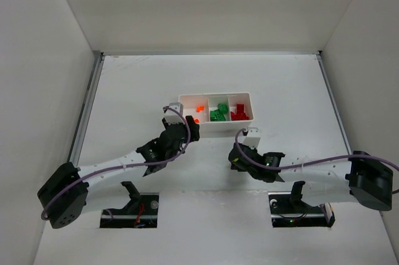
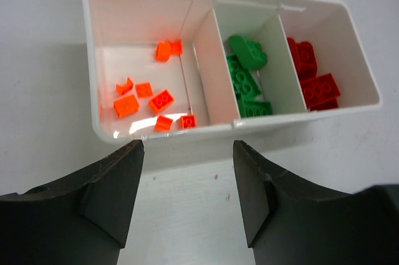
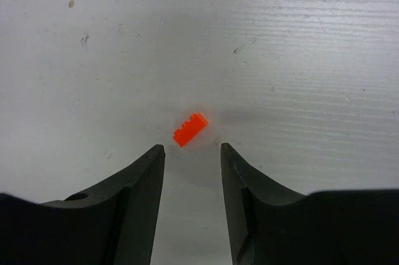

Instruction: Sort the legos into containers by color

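Observation:
The white tray [image 2: 140,19] has three containers side by side. Several orange legos [image 2: 161,100] lie in its left one, green legos [image 2: 246,78] in the middle one and red legos [image 2: 318,87] in the right one. My left gripper [image 2: 187,146] stands open and empty just short of the tray's near wall, in front of the orange compartment. One small orange lego [image 3: 189,129] lies on the table just ahead of my right gripper [image 3: 192,148], which is open and apart from it. From above, the tray [image 1: 215,95] lies beyond the left gripper [image 1: 189,128] and the right gripper [image 1: 234,154].
White walls [image 1: 37,78] close in the table on the left, right and back. Both arm bases [image 1: 131,206] sit at the near edge. The table surface [image 3: 299,59] around the loose orange lego is bare white board.

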